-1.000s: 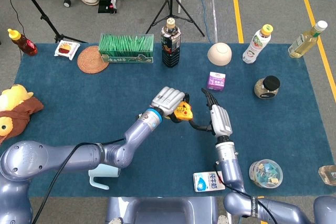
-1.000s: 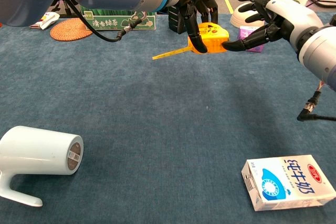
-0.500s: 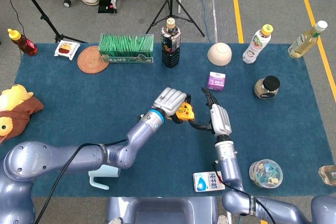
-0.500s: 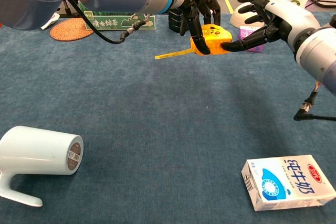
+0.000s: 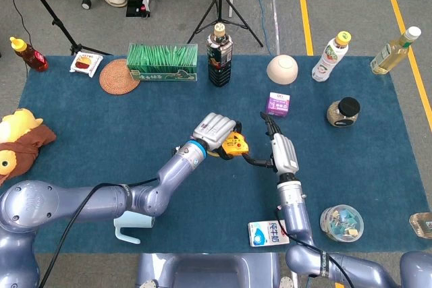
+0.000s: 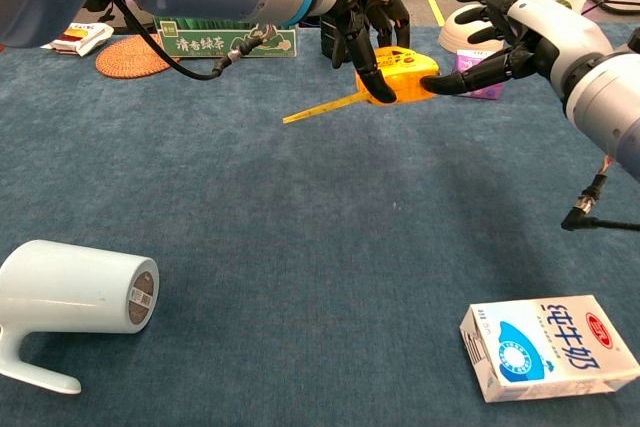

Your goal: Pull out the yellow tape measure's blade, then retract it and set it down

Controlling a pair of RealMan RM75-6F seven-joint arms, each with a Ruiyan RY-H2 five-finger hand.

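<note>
The left robot hand grips the yellow tape measure above the bench, about as high as half a second ago. Its blade juts slightly further out (still short). The right robot hand touches the case with spread fingertips — pulling the blade out further looks pending.

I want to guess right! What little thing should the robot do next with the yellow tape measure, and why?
Probably pull the blade out further. The left hand grips the yellow tape measure above the table, a short bit of blade sticks out, and the right hand touches the case's other end.
</note>
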